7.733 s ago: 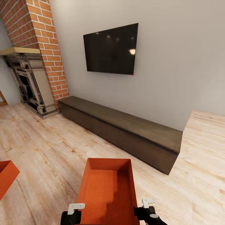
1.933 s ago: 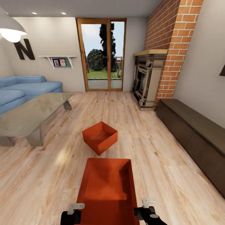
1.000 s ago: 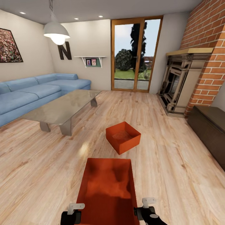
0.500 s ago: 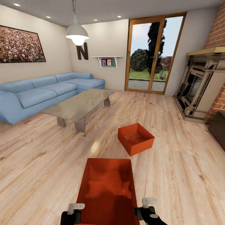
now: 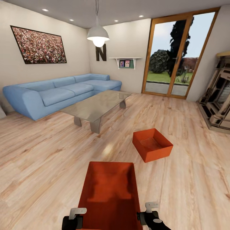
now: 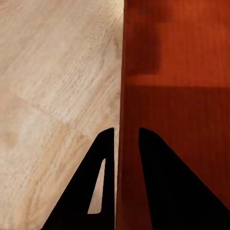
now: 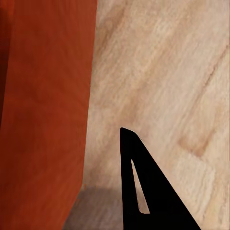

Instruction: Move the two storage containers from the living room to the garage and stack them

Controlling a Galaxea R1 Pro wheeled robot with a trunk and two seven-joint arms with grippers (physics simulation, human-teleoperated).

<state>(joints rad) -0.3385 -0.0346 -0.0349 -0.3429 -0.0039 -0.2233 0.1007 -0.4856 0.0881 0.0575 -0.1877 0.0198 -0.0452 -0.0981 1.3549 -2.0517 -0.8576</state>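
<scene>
One orange-red storage container is held low in front of me, its long axis pointing away, above the light wood-plank floor of the living room. My left gripper is shut on its left wall; in the left wrist view the two dark fingers straddle that wall of the container. My right gripper holds the right wall; the right wrist view shows one finger outside the container, the other hidden. The second storage container sits on the planks ahead, slightly right.
A glass-topped coffee table stands ahead left, with a long blue sofa behind it. A wood-framed glass door is at the back right, the ornate fireplace at the right edge. A pendant lamp hangs above.
The camera has swung left: the TV wall and cabinet left the picture, and the sofa and table came in. The floor container shifted right in the picture. The held container stays in both grippers.
</scene>
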